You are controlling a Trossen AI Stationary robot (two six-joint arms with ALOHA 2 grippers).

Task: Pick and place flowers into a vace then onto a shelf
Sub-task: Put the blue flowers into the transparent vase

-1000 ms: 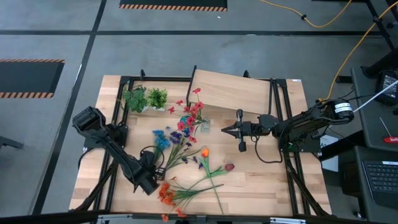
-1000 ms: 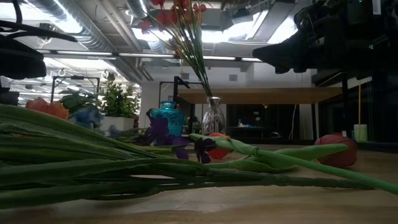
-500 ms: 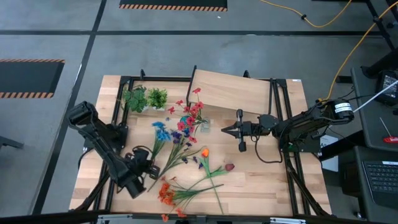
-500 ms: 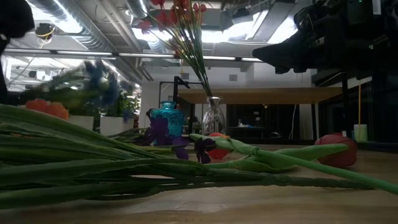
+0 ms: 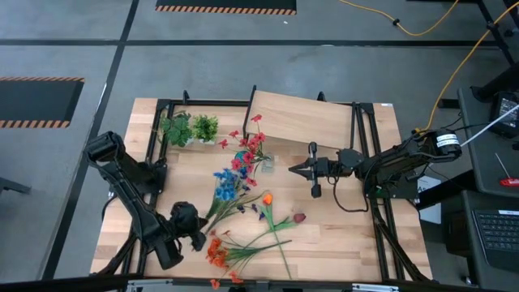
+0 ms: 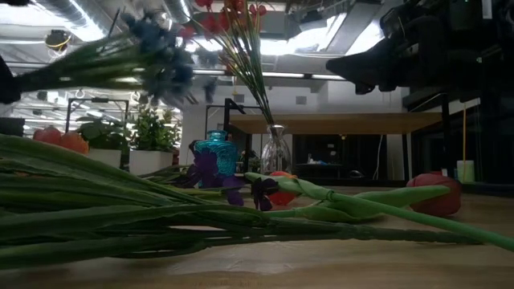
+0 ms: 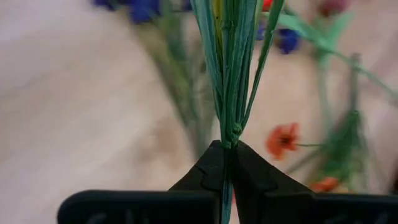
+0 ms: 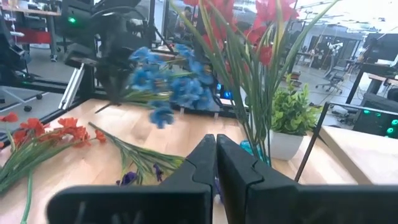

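Left tool lifts the blue flower spray off the surface.

The left tool [image 5: 197, 229], at the near left, pinches the green stems of the blue spray [image 5: 224, 185], whose blooms hang above the surface near the vase [image 6: 275, 150]. The vase stands mid-surface holding red flowers [image 5: 250, 148], just near of the shelf [image 5: 300, 118] at the far side. The right tool [image 5: 293, 169], pressed together and holding nothing, hovers right of the vase. An orange spray [image 5: 217, 251], purple blooms [image 5: 259, 210] and an orange tulip [image 5: 267, 199] lie on the near surface.
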